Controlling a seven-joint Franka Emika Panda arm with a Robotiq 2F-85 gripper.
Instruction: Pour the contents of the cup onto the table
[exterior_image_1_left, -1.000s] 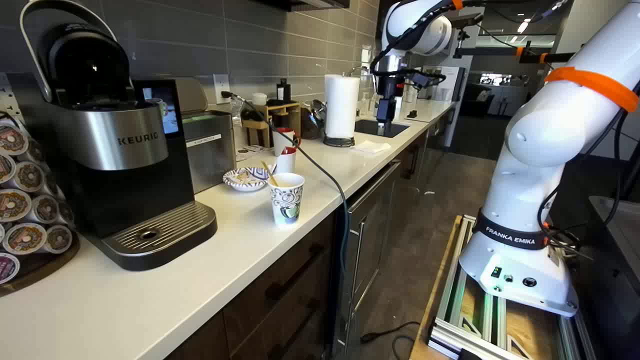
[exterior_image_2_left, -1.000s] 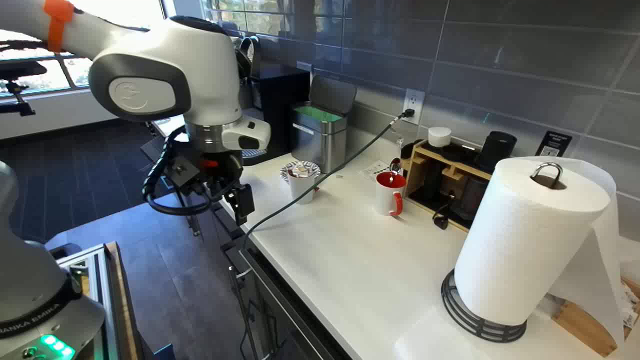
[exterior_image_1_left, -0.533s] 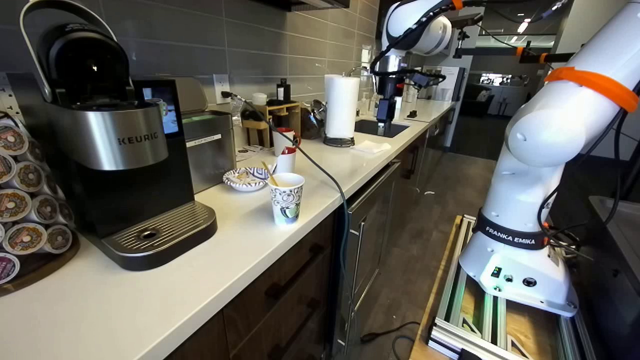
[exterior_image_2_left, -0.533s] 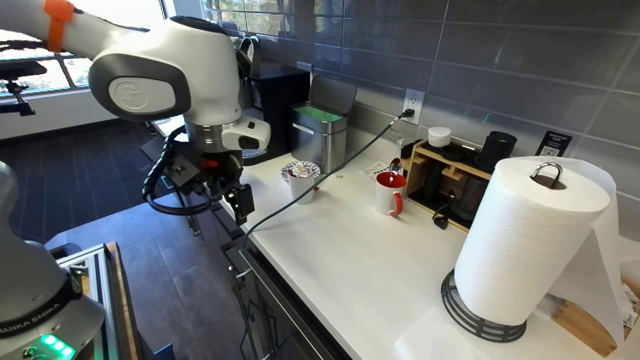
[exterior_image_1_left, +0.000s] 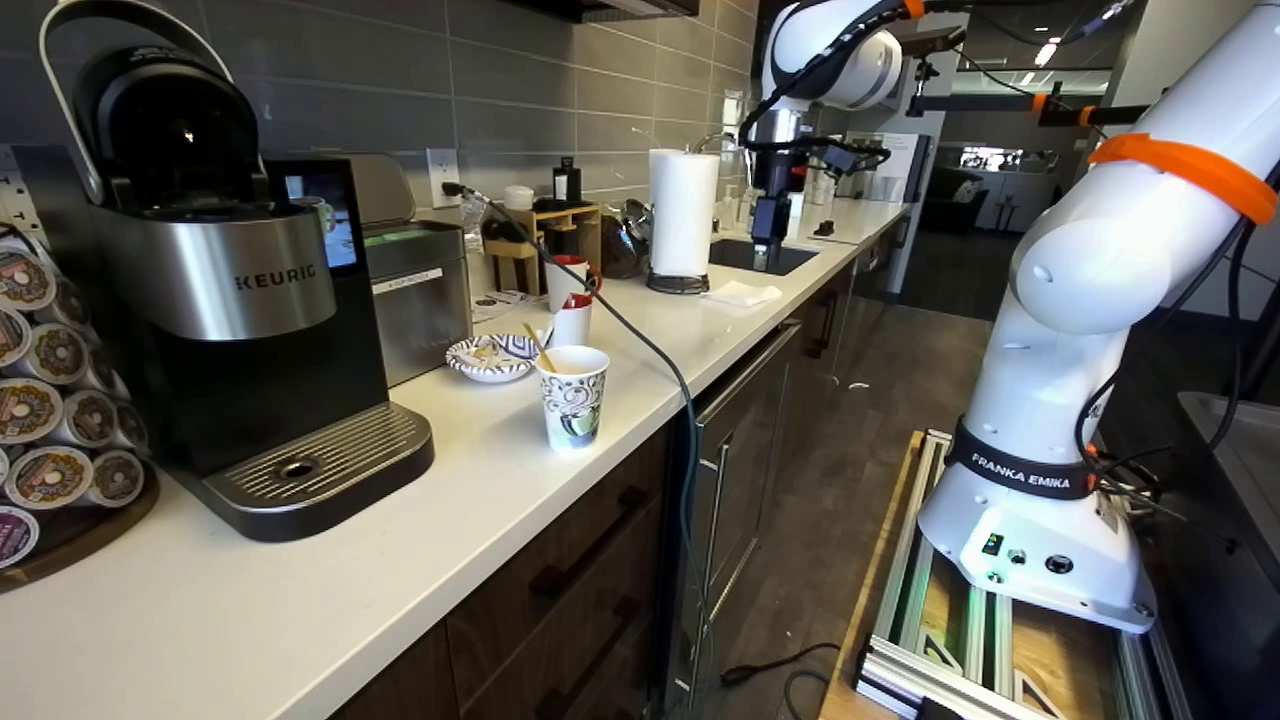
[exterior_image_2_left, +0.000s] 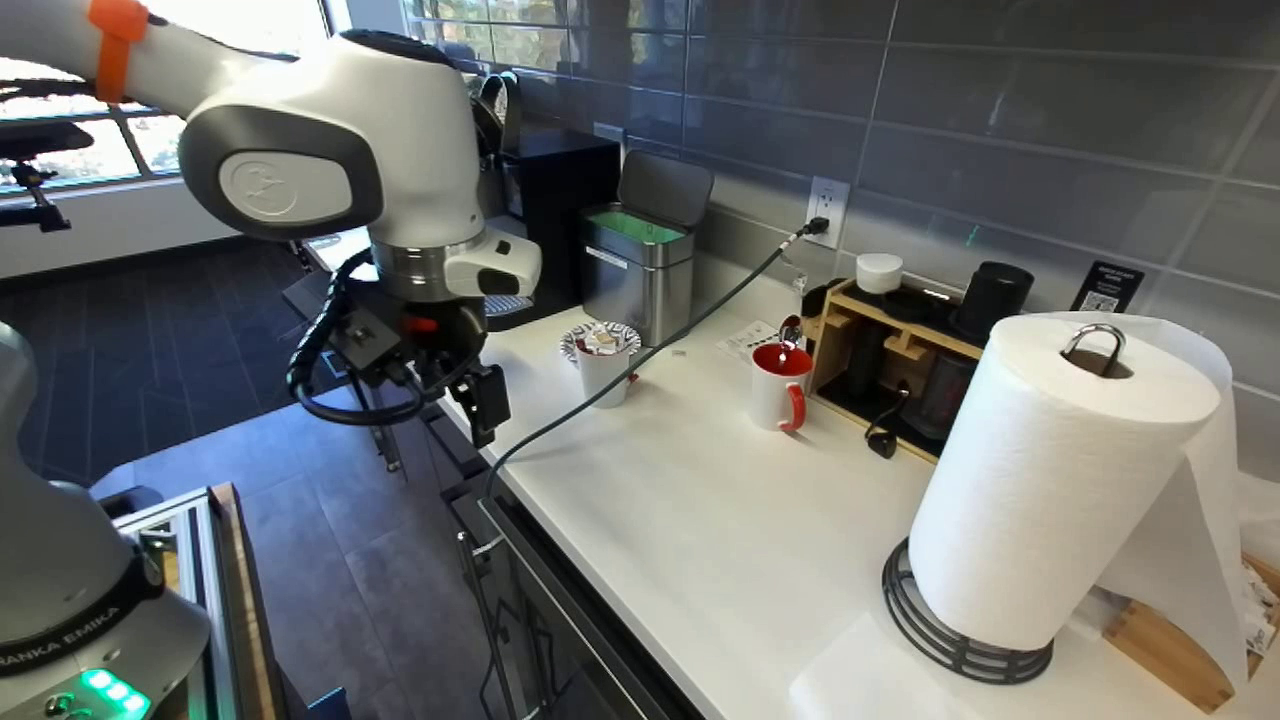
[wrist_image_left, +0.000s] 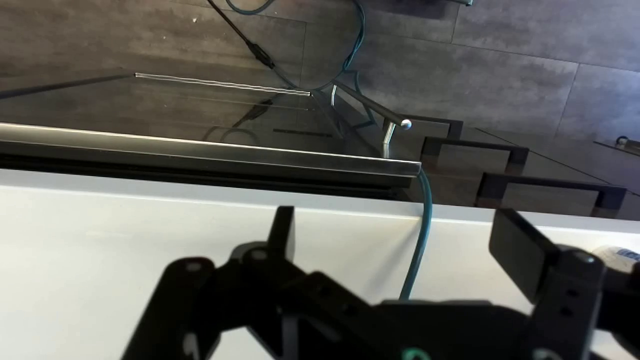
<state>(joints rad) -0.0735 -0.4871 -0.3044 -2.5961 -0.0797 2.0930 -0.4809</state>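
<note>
The cup (exterior_image_1_left: 575, 405), a white paper cup with a dark swirl pattern and a tan stick in it, stands upright near the front edge of the table (exterior_image_1_left: 230, 610), an off-white countertop. Its inside shows only as a pale surface. A white, blue-marked piece of it (wrist_image_left: 616, 257) shows at the right edge of the wrist view, partly behind a finger. In an exterior view the arm seems to hide it. My gripper (wrist_image_left: 392, 227) is open and empty, pointing down over the counter's front edge. In both exterior views the gripper (exterior_image_1_left: 768, 262) (exterior_image_2_left: 484, 438) is apart from the cup.
A dark cable (exterior_image_2_left: 640, 360) crosses the counter and drops over its edge, between my fingers in the wrist view (wrist_image_left: 422, 235). Behind the cup are a patterned bowl (exterior_image_1_left: 490, 360), a white cup (exterior_image_2_left: 603, 375) and a red-lined mug (exterior_image_2_left: 780, 390). A coffee machine (exterior_image_1_left: 240, 270) and paper-towel roll (exterior_image_2_left: 1050, 490) stand nearby.
The arm and gripper have barely moved in the last half second. The gripper holds nothing, and the cup and the other objects have not moved.
</note>
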